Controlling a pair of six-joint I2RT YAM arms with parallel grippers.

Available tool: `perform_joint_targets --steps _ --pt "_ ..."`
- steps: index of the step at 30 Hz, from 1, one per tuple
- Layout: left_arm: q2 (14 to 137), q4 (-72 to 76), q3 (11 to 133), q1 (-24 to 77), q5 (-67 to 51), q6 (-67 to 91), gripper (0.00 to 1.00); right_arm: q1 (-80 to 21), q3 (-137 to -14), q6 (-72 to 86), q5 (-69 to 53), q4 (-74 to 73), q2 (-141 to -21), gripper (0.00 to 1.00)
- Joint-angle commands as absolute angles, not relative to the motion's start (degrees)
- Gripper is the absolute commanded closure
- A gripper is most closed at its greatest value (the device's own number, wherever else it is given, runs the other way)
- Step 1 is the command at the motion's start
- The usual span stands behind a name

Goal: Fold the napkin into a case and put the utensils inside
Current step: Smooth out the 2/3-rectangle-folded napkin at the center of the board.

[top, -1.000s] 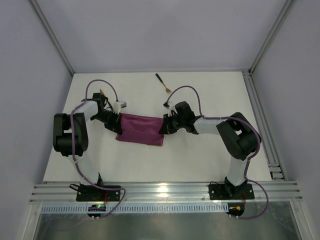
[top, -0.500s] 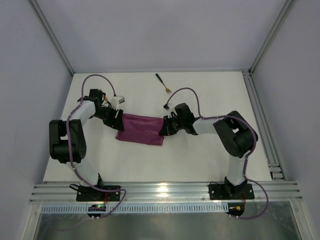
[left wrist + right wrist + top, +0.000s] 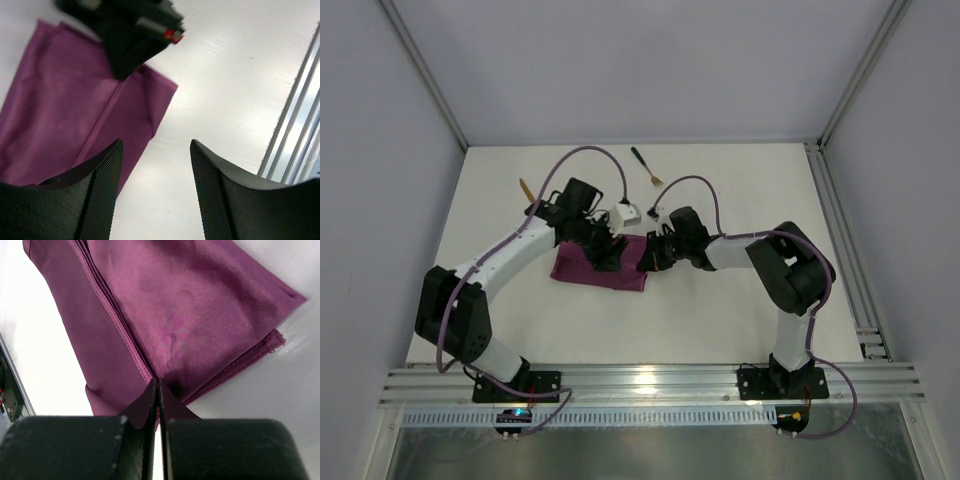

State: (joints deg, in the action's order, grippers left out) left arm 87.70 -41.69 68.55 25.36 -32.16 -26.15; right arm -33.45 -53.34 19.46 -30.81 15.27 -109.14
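DESK: What does the overhead view show?

PHOTOGRAPHER: Two robot arms meet over a magenta-purple cloth napkin (image 3: 582, 270), folded into a flat, layered rectangle near the middle of the white bench (image 3: 720, 320). The right hand (image 3: 158, 385) sits at the cloth's right end. Its fingers are pressed together and, judging by the puckered fabric at their tips, pinching a layer of the fold.

DESK: And the other one?

PHOTOGRAPHER: The left hand (image 3: 156, 146) hovers over the napkin's middle, fingers spread with nothing between them. A corner of cloth and bare bench show through the gap.

DESK: Why hold it that way?

PHOTOGRAPHER: My reading is that the right hand anchors one end so the stacked layers cannot slide or spring apart. That leaves the left free to make another crease or fetch cutlery.

DESK: Where are the utensils?

PHOTOGRAPHER: Neither is in the cloth. The gold-headed, black-handled small fork (image 3: 644, 166) lies at the far side of the bench, well apart from the napkin. A gold sliver, probably the knife (image 3: 525, 190), lies at far left, partly hidden by the left arm.

DESK: How far along is it?

PHOTOGRAPHER: The folding looks largely done, though I cannot tell whether the fold has an open mouth. Loading has not yet begun
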Motion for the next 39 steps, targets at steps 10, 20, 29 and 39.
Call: perform_joint_targets --steps 10,20,29,39 --pt "100.45 -29.89 68.21 36.21 -30.33 -20.39 0.42 -33.31 -53.0 20.04 -32.6 17.49 -109.07 0.96" --pt "105.2 -28.57 68.03 36.21 -28.39 -19.16 0.68 -33.31 -53.09 19.6 -33.39 17.84 -109.25 0.96" --pt "104.5 -29.44 68.2 35.77 -27.51 -18.9 0.87 -33.22 -53.35 17.32 -33.22 15.04 -107.06 0.96" --pt "106.69 -31.46 70.13 34.54 -28.12 -18.46 0.85 -33.31 -56.16 15.38 -32.61 10.55 -105.56 0.92"
